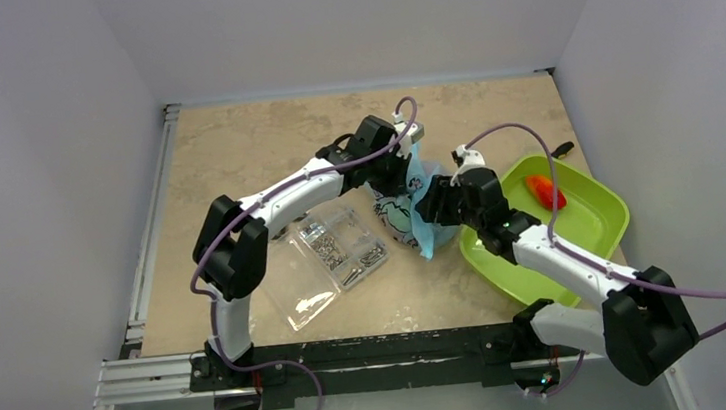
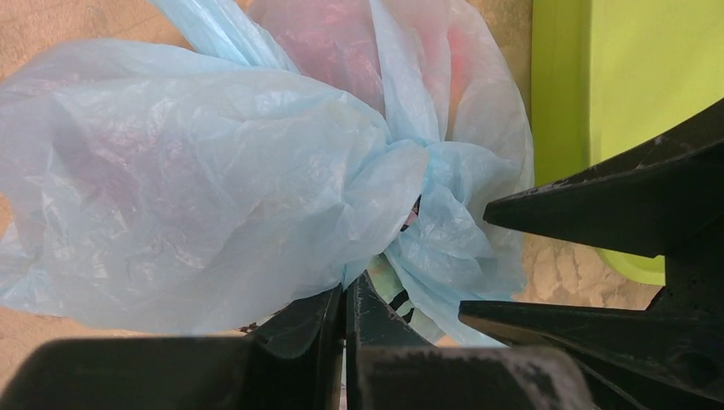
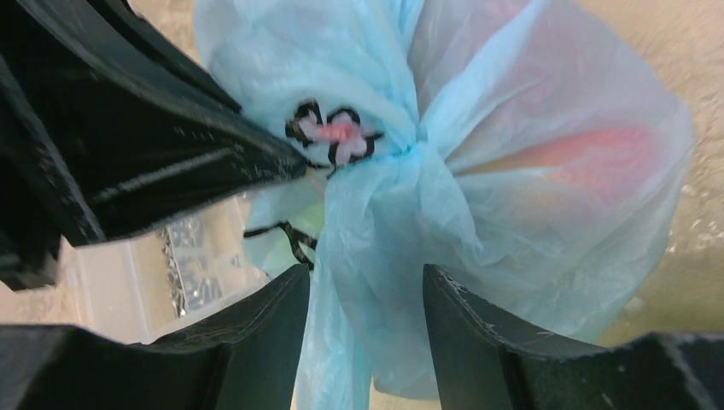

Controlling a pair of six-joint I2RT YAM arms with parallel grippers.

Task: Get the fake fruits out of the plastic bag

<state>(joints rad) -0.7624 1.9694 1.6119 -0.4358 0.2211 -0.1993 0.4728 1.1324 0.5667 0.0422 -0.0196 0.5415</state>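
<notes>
The crinkly translucent plastic bag [image 1: 418,210], knotted, reddish fake fruits [image 3: 589,149] blurred inside, stands on the mottled bench [image 1: 233,147], pinched tight in the left hand [image 2: 346,297], the right hand [image 3: 365,282] parted astride its film.

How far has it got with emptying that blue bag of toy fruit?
Done: one red-orange fruit lies in the green tray. In hand: the left gripper pinches the plastic bag, the right gripper open around its bunched neck. Still to do: reddish shapes show through the bag, so fruit remains inside.
</notes>
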